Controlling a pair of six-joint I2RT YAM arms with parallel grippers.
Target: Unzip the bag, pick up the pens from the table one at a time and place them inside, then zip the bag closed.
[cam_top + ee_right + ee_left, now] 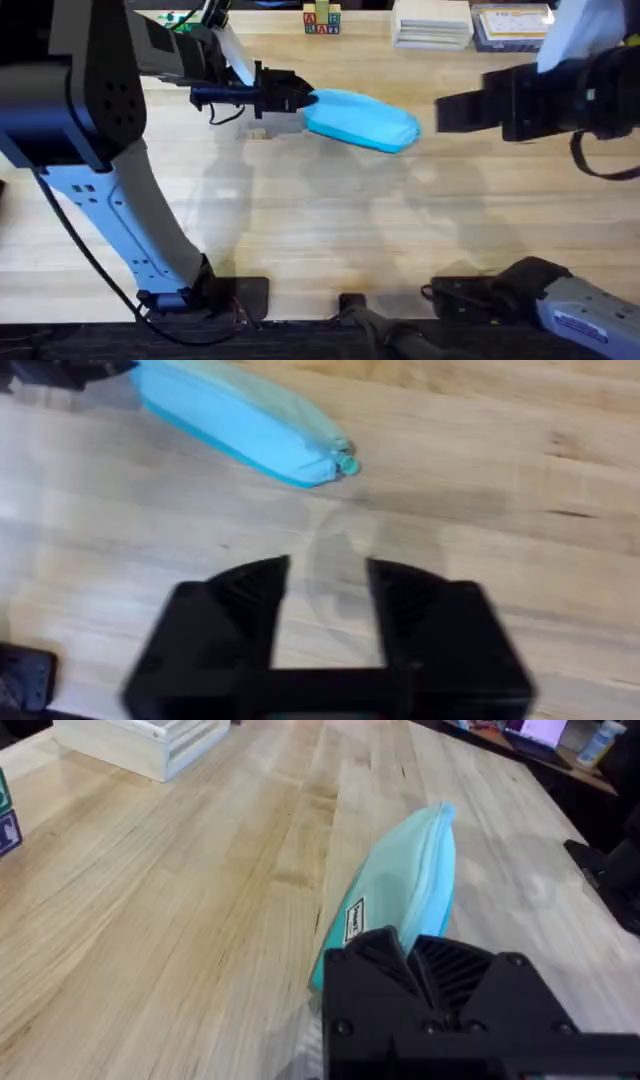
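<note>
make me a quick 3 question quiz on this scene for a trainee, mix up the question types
1. True or false: the right gripper is open, with bare table between its fingers.
2. Which gripper is at the bag? A) the left gripper, at the bag's left end B) the right gripper, at its zipper pull C) neither
3. Fill in: the small teal pull sits at the bag's end that faces the ____ gripper.

Key: 1 true; 2 A; 3 right
</note>
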